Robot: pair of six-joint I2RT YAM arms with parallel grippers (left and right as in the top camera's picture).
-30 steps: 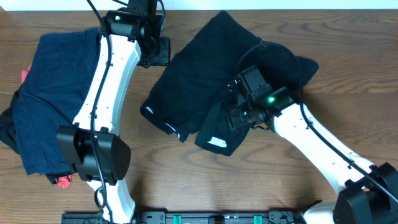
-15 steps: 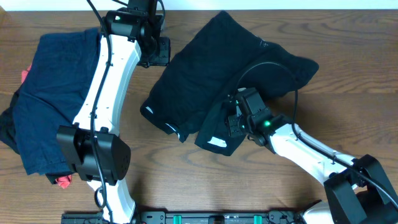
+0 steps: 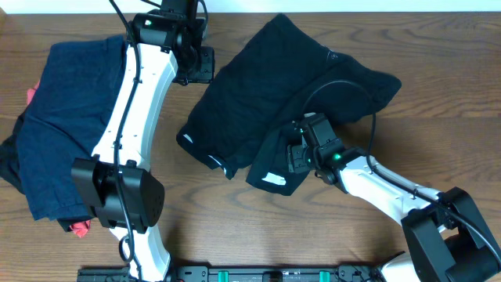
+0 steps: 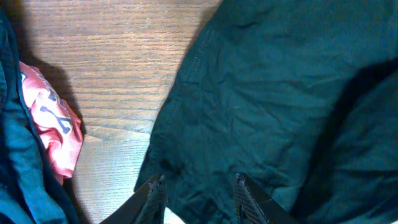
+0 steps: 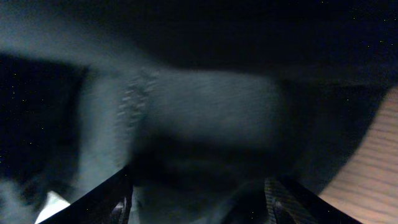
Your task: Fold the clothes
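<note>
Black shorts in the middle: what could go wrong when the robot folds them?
1. The right gripper sits over a bunched leg of the black shorts; it might pinch several layers and drag a lump.
2. The shorts lie crooked and wrinkled, so a fold may come out lopsided.
3. The left arm reaches across the edge of the navy garment; pulling back, it could ruffle that pile.

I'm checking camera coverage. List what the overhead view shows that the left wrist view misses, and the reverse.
Only overhead: the left arm and right arm, the right gripper down on the black shorts, their white hem logos. Only left wrist: the print on the red-orange garment, the left fingers apart above the shorts' edge. Both: black shorts, navy garment, wooden table.
</note>
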